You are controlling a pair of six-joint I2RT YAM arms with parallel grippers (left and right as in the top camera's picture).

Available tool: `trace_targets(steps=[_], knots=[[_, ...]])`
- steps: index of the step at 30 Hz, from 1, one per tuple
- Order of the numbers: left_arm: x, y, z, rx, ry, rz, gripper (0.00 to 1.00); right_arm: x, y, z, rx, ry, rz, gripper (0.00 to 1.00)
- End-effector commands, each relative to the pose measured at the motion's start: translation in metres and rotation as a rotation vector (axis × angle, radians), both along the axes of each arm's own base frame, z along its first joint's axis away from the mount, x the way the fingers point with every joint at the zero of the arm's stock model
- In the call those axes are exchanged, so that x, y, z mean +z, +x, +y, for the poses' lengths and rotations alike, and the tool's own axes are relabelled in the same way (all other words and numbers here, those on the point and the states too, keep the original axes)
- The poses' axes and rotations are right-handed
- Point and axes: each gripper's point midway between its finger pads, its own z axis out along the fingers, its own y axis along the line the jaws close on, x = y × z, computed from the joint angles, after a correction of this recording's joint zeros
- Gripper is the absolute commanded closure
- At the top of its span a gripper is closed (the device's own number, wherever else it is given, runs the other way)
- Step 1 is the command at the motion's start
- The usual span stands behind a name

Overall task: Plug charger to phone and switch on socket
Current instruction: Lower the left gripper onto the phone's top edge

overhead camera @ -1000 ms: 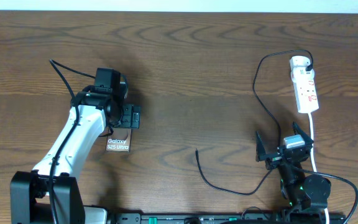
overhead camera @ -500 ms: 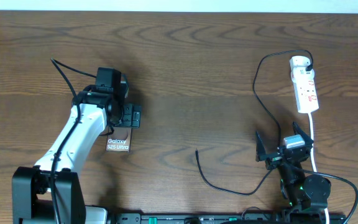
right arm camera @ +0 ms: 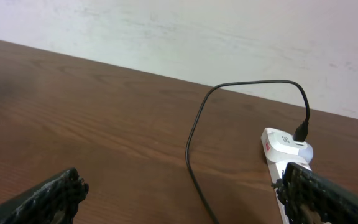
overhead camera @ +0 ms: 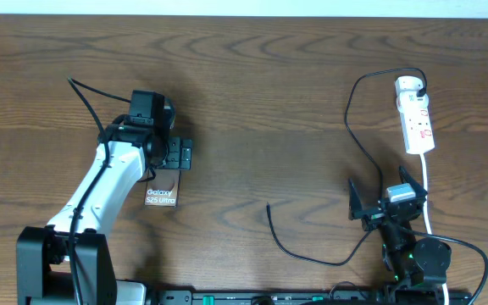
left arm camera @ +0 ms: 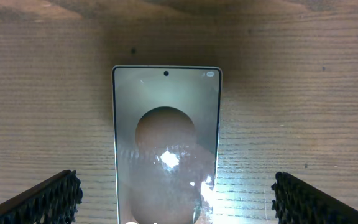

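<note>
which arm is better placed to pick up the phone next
Left. The left gripper hangs open directly over the phone, a finger on either side. The right gripper sits far across the table, near the socket.

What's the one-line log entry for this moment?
left hand: open above phone | right hand: open, empty | charger: plugged into socket, tip free | phone: unconnected

This is looking like a robotics lab or test room, not a home. A dark wood-grain table (overhead camera: 252,102) is filling the overhead view, with a plain white wall (right arm camera: 166,31) running along the top edge. The left arm (overhead camera: 100,186) and the right arm (overhead camera: 409,250) are sitting on a black rail (overhead camera: 269,297) at the bottom edge.
</note>
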Motion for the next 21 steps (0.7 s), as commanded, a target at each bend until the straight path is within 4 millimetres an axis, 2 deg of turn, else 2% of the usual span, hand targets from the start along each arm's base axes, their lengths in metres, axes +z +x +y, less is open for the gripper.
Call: trace_targets(steps=[1, 7, 15, 21], knots=[[-0.008, -0.004, 0.005, 0.003, 0.015, 0.021, 0.02, -0.002, 0.0, 0.002, 0.008, -0.007, 0.004, 0.01], [-0.011, -0.004, 0.006, 0.0, 0.019, 0.021, 0.02, -0.002, 0.0, 0.002, 0.008, -0.007, 0.004, 0.01], [-0.03, -0.004, 0.006, -0.004, 0.025, 0.07, 0.02, -0.002, 0.0, 0.002, 0.008, -0.007, 0.004, 0.01], [-0.034, -0.002, 0.006, -0.022, 0.03, 0.071, 0.02, -0.002, 0.0, 0.002, 0.008, -0.007, 0.004, 0.01]])
